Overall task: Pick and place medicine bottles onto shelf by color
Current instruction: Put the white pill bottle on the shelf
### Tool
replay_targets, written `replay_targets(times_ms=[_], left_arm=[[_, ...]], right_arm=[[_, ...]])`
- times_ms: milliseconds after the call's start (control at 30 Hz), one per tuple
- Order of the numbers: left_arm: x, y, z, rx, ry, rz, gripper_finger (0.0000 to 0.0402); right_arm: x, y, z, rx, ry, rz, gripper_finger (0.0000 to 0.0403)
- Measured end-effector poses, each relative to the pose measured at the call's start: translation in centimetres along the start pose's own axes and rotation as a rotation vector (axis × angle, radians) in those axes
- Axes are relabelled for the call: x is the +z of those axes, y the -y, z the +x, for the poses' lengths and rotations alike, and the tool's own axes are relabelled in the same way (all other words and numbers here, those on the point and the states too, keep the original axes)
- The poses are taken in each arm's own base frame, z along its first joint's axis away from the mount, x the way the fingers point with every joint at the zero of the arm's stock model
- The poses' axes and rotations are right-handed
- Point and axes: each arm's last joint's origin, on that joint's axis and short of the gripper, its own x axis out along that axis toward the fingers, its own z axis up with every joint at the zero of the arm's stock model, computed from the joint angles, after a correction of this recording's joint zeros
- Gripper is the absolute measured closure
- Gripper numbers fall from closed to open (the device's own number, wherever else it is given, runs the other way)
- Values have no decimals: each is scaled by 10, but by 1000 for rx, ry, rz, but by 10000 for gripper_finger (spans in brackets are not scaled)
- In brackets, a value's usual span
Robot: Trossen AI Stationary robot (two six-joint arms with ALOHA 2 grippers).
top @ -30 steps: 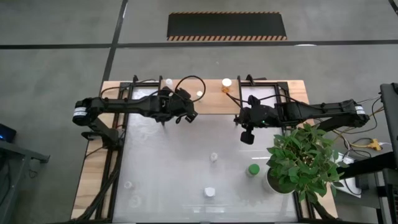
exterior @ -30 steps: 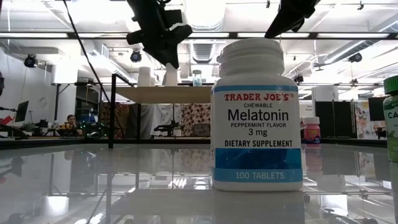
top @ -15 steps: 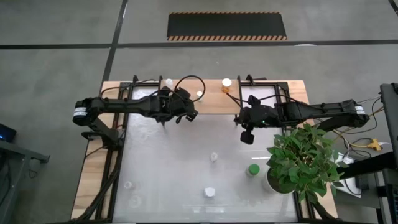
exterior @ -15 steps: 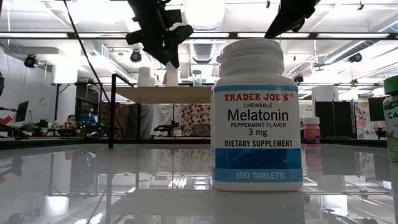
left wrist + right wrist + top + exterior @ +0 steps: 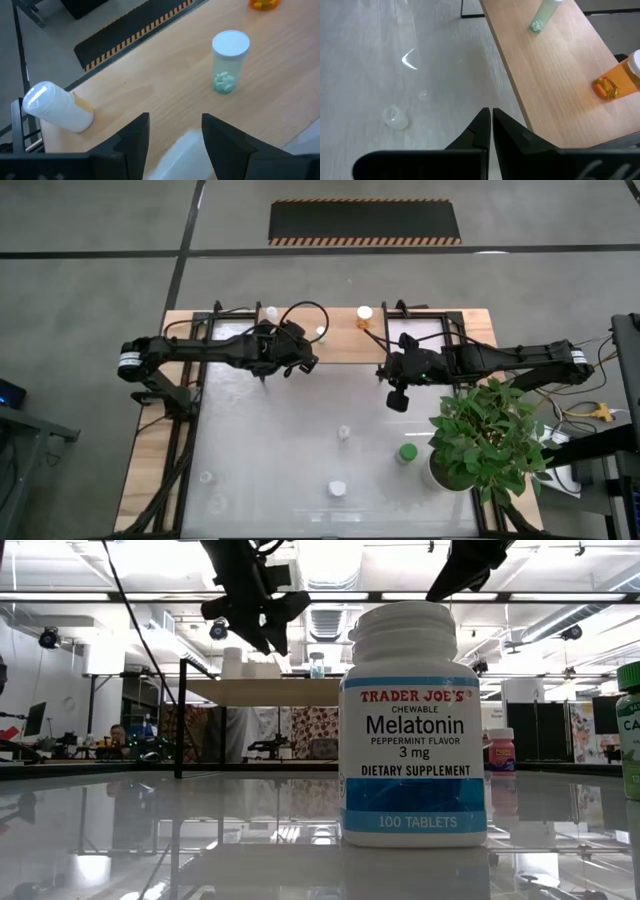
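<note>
The light-wood shelf (image 5: 340, 345) stands at the table's far side. On it stand a white bottle (image 5: 55, 107), a clear bottle with green pills (image 5: 229, 60) and an orange bottle (image 5: 365, 315). My left gripper (image 5: 172, 135) is open and empty above the shelf's near edge, close to the white and clear bottles. My right gripper (image 5: 491, 125) is shut and empty above the tabletop, just in front of the shelf's right part. More bottles stand upright on the tabletop: a small clear one (image 5: 343, 432), a green one (image 5: 407, 452) and a white melatonin bottle (image 5: 415, 725).
A potted green plant (image 5: 490, 440) stands at the table's right side, near my right arm. Two clear bottles (image 5: 205, 476) stand near the table's front left. A pink bottle (image 5: 498, 750) shows behind the melatonin bottle. The middle of the white tabletop (image 5: 280, 430) holds the small clear bottle.
My left gripper has shifted and turned a little above the shelf. A second white bottle, at my left gripper, has tipped over onto the shelf. My right arm and the other bottles have kept still.
</note>
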Motion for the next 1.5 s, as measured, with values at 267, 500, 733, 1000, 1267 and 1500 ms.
replay_targets(times_ms=[267,500,733,1000,1267,1500], left_arm=[[7,2,-5,-25,33,45,238],[17,0,-56,-235,91,116,237],[-14,12,-116,-415,156,199,237],[-66,20,-109,-442,-3,170,237],[-114,2,-87,-273,-332,34,237],[-141,-6,-86,-286,-708,3,237]], right_arm=[[0,0,0,0,-4,-2,392],[0,0,0,0,-2,7,389],[1,0,0,2,8,37,341],[1,0,0,2,7,60,250],[-2,0,1,-1,-10,65,196],[-8,-1,5,-4,-33,54,182]])
